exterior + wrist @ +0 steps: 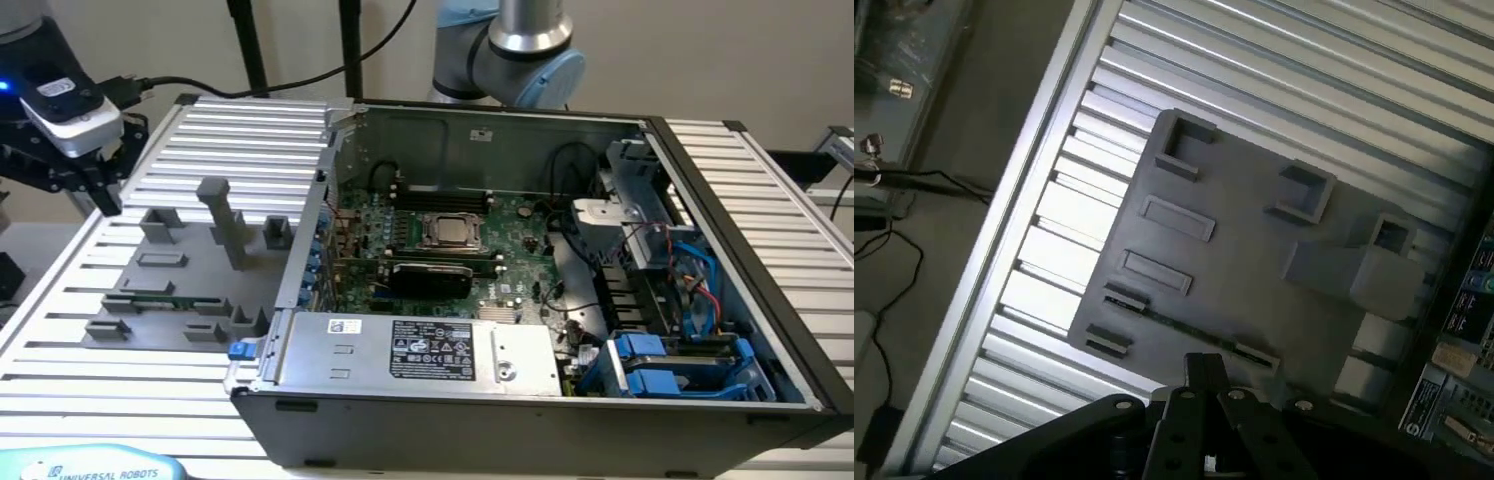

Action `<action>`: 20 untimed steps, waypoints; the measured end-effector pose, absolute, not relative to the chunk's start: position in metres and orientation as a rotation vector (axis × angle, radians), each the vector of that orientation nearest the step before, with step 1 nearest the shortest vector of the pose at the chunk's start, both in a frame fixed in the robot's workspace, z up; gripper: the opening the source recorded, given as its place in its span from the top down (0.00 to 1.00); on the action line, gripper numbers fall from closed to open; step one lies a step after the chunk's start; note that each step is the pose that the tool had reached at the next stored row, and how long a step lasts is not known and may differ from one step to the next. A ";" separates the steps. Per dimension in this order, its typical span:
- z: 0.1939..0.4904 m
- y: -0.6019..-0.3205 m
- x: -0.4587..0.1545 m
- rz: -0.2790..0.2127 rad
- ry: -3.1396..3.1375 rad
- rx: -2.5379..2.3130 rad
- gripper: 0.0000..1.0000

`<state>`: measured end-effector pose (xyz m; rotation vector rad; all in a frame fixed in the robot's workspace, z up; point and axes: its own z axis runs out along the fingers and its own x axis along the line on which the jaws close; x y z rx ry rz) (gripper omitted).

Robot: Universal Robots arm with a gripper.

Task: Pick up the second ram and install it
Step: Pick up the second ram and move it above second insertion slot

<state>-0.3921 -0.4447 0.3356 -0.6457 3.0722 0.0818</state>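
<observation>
The second ram (160, 297) is a thin green strip lying in the holders of the grey fixture plate (147, 325), near that plate's front edge. In the wrist view the ram (1189, 327) runs between two small grey clips on the fixture plate (1254, 240). My gripper (102, 195) hangs high above the slatted table at the exterior view's far left, up and left of the ram and not touching it. In the wrist view the gripper (1204, 372) has its fingers together with nothing between them.
An open computer case (747, 250) stands to the right of the plate, with the green motherboard (514, 260) inside and a power supply (414, 350) at its front. A tall grey post (220, 215) and several fixture blocks rise from the plate. A black cable (899, 250) lies off the table edge.
</observation>
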 end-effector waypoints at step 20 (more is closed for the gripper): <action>0.319 -0.445 -0.392 0.081 2.915 -1.195 0.89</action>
